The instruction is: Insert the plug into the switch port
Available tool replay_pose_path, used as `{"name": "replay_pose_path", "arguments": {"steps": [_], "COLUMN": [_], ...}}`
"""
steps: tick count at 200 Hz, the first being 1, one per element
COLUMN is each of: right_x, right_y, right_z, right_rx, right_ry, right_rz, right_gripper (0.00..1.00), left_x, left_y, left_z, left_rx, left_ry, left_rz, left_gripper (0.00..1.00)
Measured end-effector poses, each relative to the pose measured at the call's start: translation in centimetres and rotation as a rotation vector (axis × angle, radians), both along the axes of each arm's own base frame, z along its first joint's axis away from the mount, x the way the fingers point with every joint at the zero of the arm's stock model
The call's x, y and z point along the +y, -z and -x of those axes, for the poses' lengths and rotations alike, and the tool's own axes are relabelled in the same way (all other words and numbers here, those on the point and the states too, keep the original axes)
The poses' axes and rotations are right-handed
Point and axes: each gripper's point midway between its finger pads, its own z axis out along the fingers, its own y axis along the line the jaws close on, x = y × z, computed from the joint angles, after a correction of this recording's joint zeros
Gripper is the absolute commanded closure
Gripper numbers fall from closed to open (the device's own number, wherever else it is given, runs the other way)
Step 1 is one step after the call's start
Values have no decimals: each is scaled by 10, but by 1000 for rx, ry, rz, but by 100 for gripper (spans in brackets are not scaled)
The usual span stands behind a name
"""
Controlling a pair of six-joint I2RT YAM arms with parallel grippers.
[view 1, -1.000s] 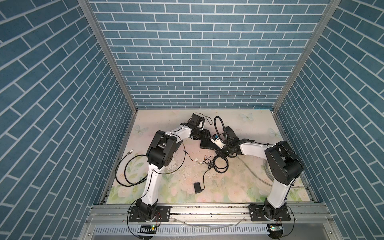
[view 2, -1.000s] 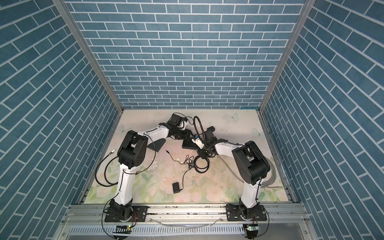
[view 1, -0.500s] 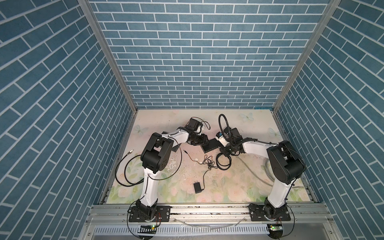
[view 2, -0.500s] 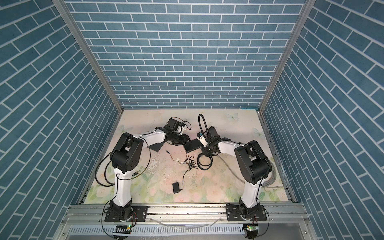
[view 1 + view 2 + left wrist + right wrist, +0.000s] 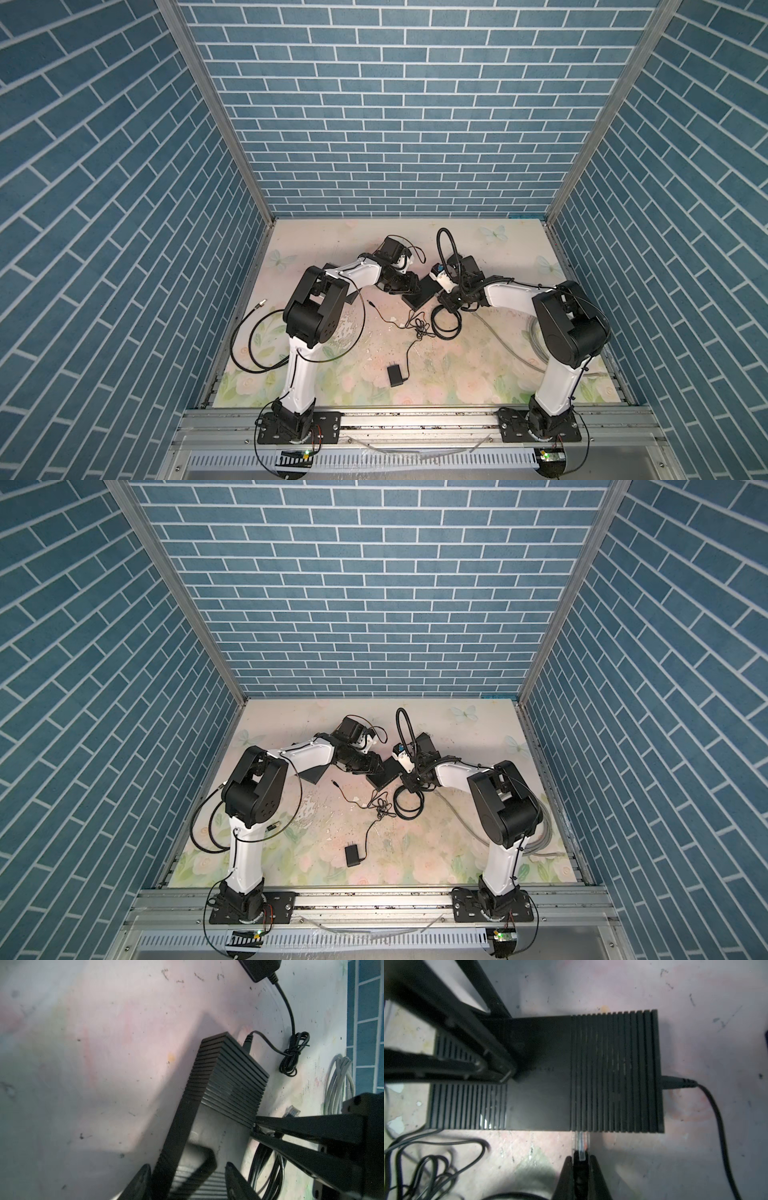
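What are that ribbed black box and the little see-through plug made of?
The switch looks like moulded plastic, matt black: fine even ribs, only dull highlights. The plug is probably clear glossy plastic: an orange streak shows through it.

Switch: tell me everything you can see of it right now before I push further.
The switch is a flat black rectangular box, plastic-looking, with ribbed ends and a smooth middle band. It lies on the table. A black power lead is plugged into one short end. The left gripper straddles the opposite end across its width, its jaws part open. The clear plug, pinched in the right gripper, meets one long side; how deep it sits cannot be seen.
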Motion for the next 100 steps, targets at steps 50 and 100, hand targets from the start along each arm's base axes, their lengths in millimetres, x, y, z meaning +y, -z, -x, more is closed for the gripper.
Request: {"name": "replay_pose_path", "arguments": {"steps": [50,100], "right_x": [3,7], "right_y": [-1,2], "right_z": [-1,-5], "right_rx": [-12,-29], "right_ry": [-21,-21], "right_rz": [-10,-7], "right_gripper": [100,100], "left_x": [-18,-22], "left_y": [-9,6], "left_z": [-22,-22], "left_rx": [-54,-37], "left_ry": [53,86], "left_rz": [26,27], "left_gripper": [40,44]}}
